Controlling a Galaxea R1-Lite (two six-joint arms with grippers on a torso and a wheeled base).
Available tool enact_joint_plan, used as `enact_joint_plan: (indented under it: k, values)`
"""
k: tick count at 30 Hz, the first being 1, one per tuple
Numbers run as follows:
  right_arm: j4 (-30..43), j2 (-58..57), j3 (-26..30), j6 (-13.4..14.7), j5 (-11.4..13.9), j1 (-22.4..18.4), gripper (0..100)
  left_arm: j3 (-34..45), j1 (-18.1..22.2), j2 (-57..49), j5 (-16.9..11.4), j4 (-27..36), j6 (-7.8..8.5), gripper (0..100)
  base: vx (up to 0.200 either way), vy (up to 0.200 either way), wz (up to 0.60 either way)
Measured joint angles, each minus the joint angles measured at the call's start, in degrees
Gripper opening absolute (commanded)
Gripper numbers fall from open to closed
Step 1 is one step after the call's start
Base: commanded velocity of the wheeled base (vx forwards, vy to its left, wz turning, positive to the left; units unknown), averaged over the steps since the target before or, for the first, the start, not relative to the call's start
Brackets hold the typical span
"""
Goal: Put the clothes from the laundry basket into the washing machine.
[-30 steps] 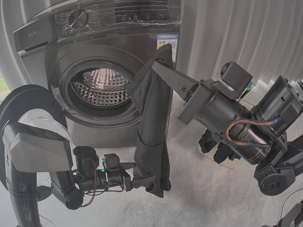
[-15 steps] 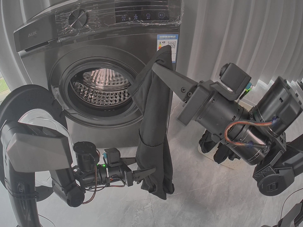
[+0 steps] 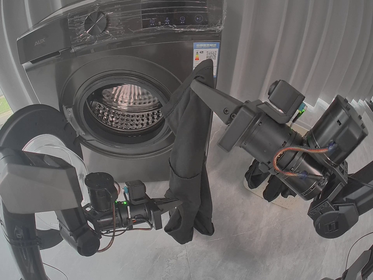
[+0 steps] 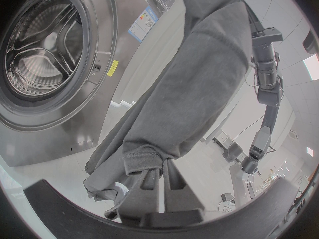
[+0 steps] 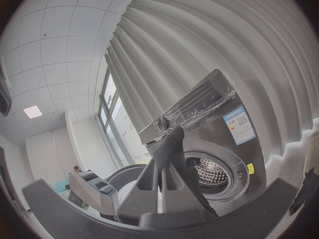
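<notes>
**Head view:** Task is early on, approx. one item in hand and none loaded. A dark garment [image 3: 189,137] is out of the basket [image 3: 286,203] but not yet in the washer [image 3: 116,43]. It hangs in the air just in front of the washer, right of the open drum [image 3: 124,105], w/ its low end near the floor. Door [image 3: 35,125] is swung wide to the left, so the way in is free. What shows of the drum looks empty. More dark clothes [image 3: 272,185] sit in the basket on the floor behind the R arm, so I'd judge several trips are left. R fingers [image 3: 211,96] are clenched on the garment's top end, up by the washer's upper right front. L fingers [image 3: 169,203] are low, closed onto the garment's lower part from the left.

**L wrist view:** L fingers are pressed nearly together w/ a hem fold bunched right at the tips. It looks like an edge pinch, not a deep hold. The rest of the garment stretches up to the R fingers at its far end. Drum mouth is near, not touching the cloth.

**R wrist view:** R fingers are shut w/ a nub of fabric poking past the tips. The garment hangs down from them, partly across the drum mouth. Left to do: get both ends to the opening, push in, let go.
</notes>
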Motion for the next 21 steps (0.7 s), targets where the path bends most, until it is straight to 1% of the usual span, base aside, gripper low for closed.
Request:
enact_joint_plan:
  k: [6,14,15,21]
  values:
    - [-1.0,0.2,0.0,0.0,0.1,-0.8,0,3.0,-0.2,-4.0,0.0,0.0,0.13,0,0.000,0.000,0.00]
    - [-1.4,0.2,0.1,0.0,0.1,-2.5,0,5.6,-0.6,-7.5,0.0,0.0,1.07,0,0.000,0.000,0.00]
    - [-1.4,0.2,0.1,0.0,0.1,-2.8,100,5.9,-0.7,-7.8,0.0,0.0,1.07,0,0.000,0.000,0.00]
    - [-1.2,0.2,1.3,-0.1,0.3,-3.6,100,7.5,-0.9,-10.3,0.0,0.0,1.07,0,0.000,0.000,0.00]
